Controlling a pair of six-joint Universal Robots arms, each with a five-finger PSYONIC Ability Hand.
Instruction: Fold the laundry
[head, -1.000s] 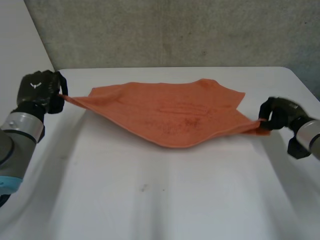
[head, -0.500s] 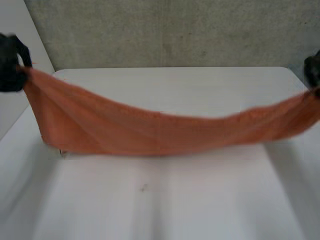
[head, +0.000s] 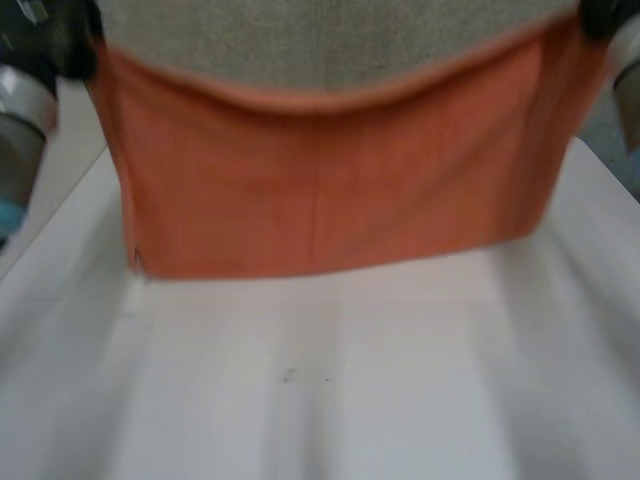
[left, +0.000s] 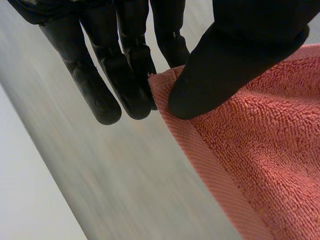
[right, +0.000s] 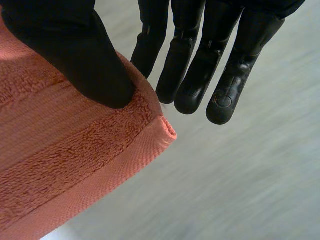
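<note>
**Orange towel held up over the table, pinched at both top corners**

So the orange towel (head: 330, 180) is held up above the white table (head: 300, 390), spread wide and hung flat like a curtain. Its top edge is sagged a little in the middle, and the grey wall (head: 330, 40) beyond the table can be seen over it. The bottom edge is hung low over the far part of the table. Whether the table is actually touched there can't be told.

Above the table's left side, one top corner is pinched by the left hand (left: 240, 50). The thumb is pressed onto the terry right beside the hem, and the cloth is clamped against the fingers (left: 102, 95), which are stretched out nearly straight. The corner tip is left poking out between thumb and fingers.

Above the table's right side, the other top corner is gripped the same way by the right hand (right: 75, 50). The thumb is laid on top and the near-straight fingers (right: 225, 95) are tucked behind the cloth. A bit of rolled hem is left sticking out past the thumb.
</note>
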